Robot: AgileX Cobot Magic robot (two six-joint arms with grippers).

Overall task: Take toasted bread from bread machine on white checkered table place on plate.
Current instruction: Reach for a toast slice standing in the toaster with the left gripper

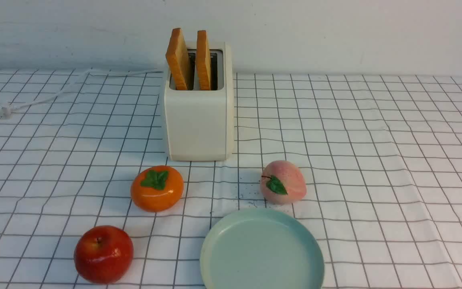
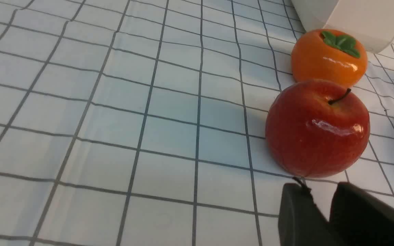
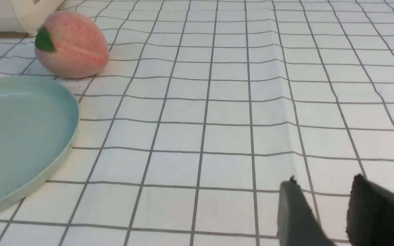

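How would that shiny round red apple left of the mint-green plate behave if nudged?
The shiny red apple would probably roll, being round and resting free on the checkered tablecloth. Its glossy skin, with bright highlights, looks slippery to pinch. It seems hard, possibly plastic.

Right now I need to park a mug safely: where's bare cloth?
Widest bare stretch: right of the bread machine, peach and plate. Another: left, between the cord and the apple. Crowded: front middle, where persimmon, apple, peach and plate cluster.
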